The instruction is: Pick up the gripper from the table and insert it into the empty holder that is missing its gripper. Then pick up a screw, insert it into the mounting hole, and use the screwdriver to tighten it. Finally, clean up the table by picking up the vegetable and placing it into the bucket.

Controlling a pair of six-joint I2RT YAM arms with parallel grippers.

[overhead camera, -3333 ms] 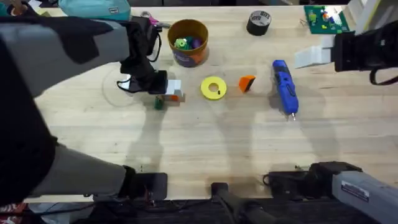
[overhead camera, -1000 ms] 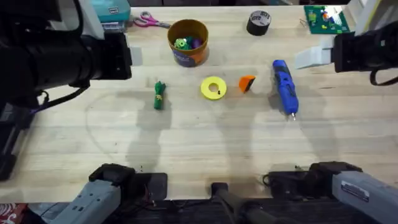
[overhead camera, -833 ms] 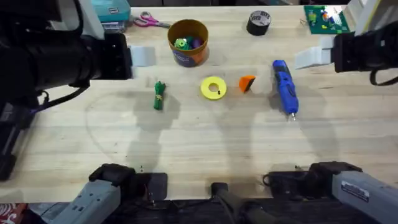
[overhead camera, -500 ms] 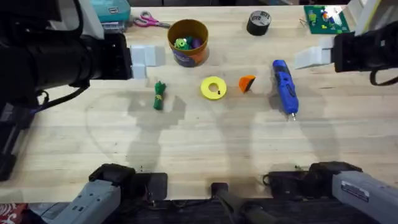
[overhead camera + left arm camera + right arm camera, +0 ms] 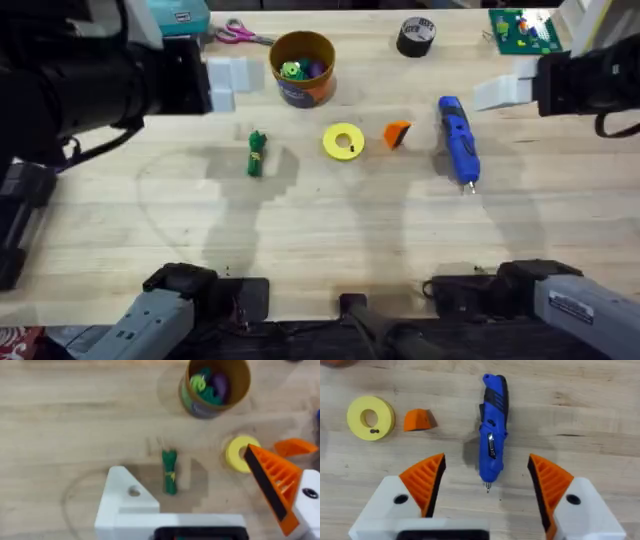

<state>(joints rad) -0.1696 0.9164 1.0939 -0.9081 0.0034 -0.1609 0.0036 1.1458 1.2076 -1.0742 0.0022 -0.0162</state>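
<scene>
A: Left hand?
B: Raised, spread wide, empty; one white holder bare. Toy vegetable lies on open surface beneath it, bucket at its one o'clock.
A: Right hand?
B: Wide open, empty, above the blue screwdriver. Orange gripper lies at the screwdriver's nine o'clock, bare boards around.

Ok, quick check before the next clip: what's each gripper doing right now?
Left gripper: open, holding nothing; one finger has its orange pad, the other is a bare white holder.
Right gripper: open, empty, above the screwdriver.
</scene>
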